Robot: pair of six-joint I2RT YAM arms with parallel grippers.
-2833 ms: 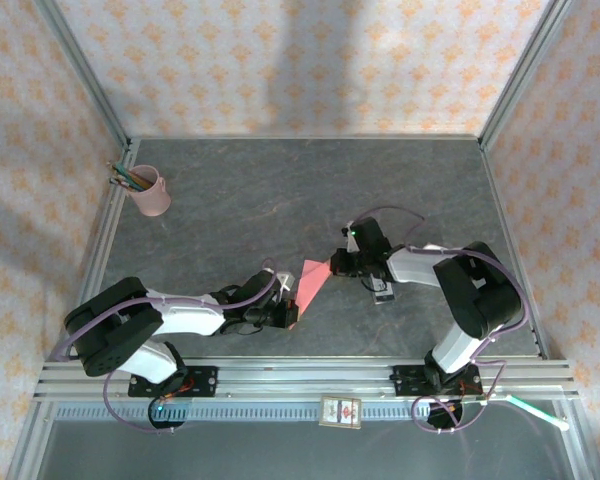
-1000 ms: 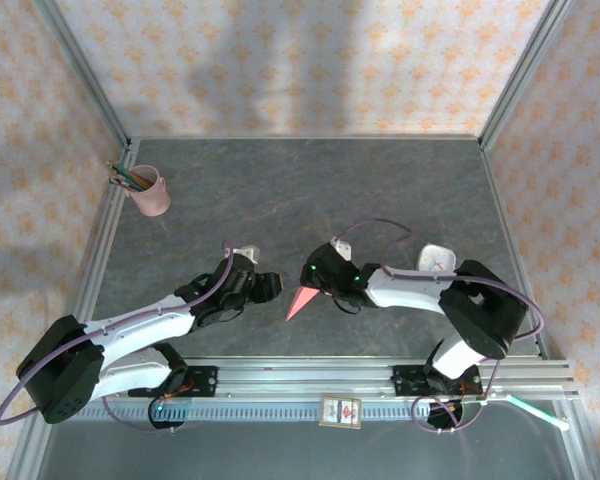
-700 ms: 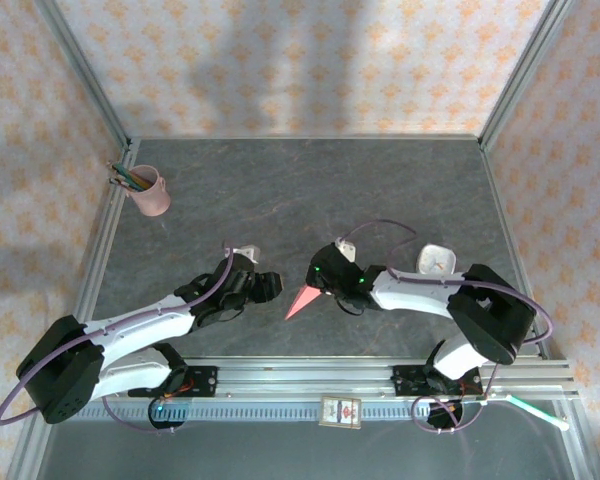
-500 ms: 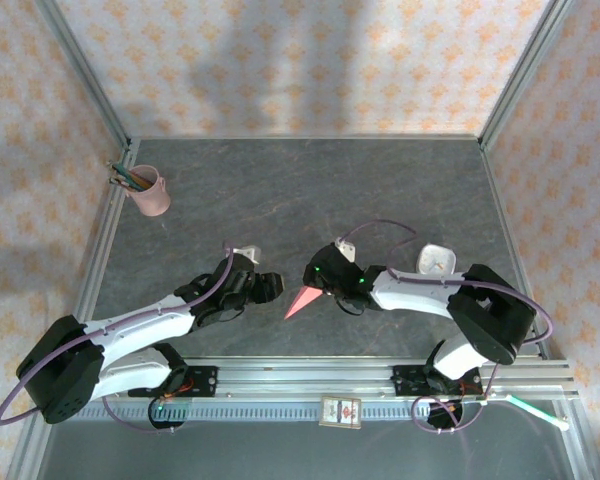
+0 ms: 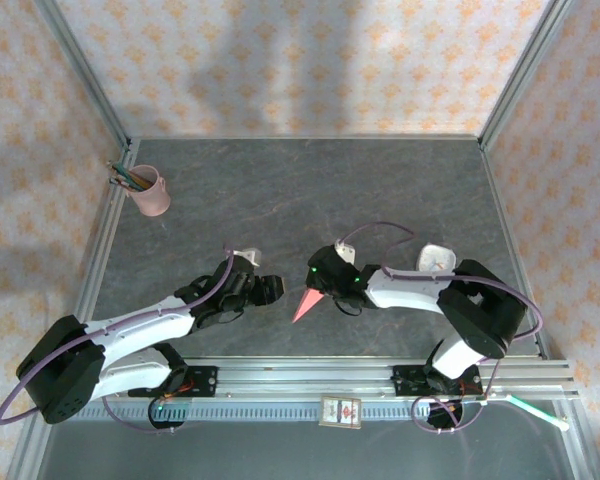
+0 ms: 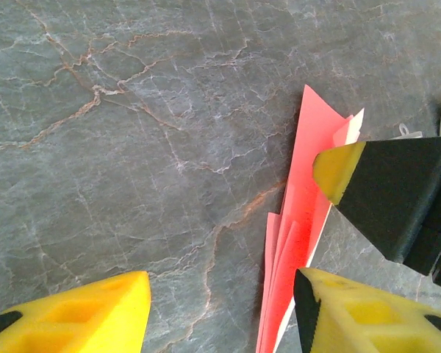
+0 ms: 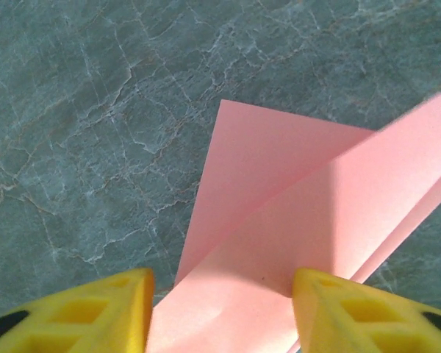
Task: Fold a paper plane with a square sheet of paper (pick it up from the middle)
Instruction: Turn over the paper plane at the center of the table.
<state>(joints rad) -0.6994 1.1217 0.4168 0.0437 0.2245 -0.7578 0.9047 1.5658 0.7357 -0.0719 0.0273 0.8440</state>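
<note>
The square sheet of paper (image 5: 305, 302) is folded into a narrow salmon-pink dart whose tip points at the near edge; it is the paper plane. My right gripper (image 5: 323, 287) hovers over its wide end, open, and the pink folds (image 7: 301, 206) span the gap between the yellow fingers (image 7: 375, 316). My left gripper (image 5: 268, 290) stands open just left of the paper. In the left wrist view the layered paper (image 6: 301, 213) runs beside my right-hand finger (image 6: 367, 316), and the right gripper's yellow-tipped finger (image 6: 338, 170) rests against it.
A pink pencil cup (image 5: 152, 192) stands at the back left corner. A small white-and-black box (image 5: 341, 411) sits on the front rail. Aluminium frame posts and patterned walls enclose the grey marble table (image 5: 310, 190).
Since the earliest frame the left gripper has let go of the paper and drawn back left. The right gripper has come over the paper, and its jaws have narrowed in the last half second.
</note>
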